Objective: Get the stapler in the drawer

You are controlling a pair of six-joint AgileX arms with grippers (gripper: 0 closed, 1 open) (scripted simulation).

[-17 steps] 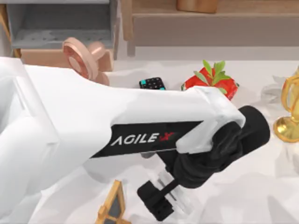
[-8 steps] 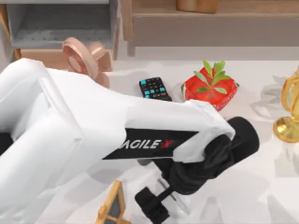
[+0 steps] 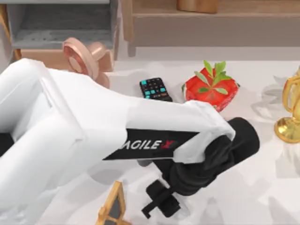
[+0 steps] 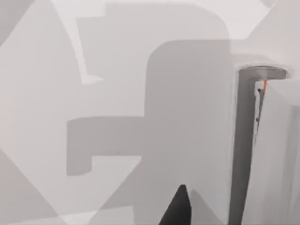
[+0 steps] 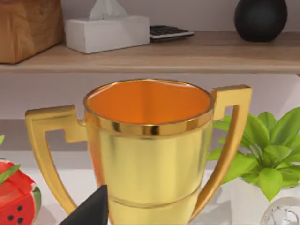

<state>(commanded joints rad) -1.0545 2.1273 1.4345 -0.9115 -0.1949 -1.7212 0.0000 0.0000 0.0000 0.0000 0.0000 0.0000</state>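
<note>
phase: early, stapler not yet seen gripped | left gripper (image 3: 159, 206) held low over the near surface (image 3: 262, 187), jaws' opening and contents cannot be told | stapler and drawer whereabouts cannot be told | right arm parked by the trophy (image 5: 149, 150)

Lettering "AGILEX", white with a red X, on the black band of the left arm (image 3: 150, 143).

Black remote (image 3: 155, 89) beside watermelon-patterned planter — gold trophy (image 5: 147, 150) near potted plant (image 5: 267, 159).
</note>
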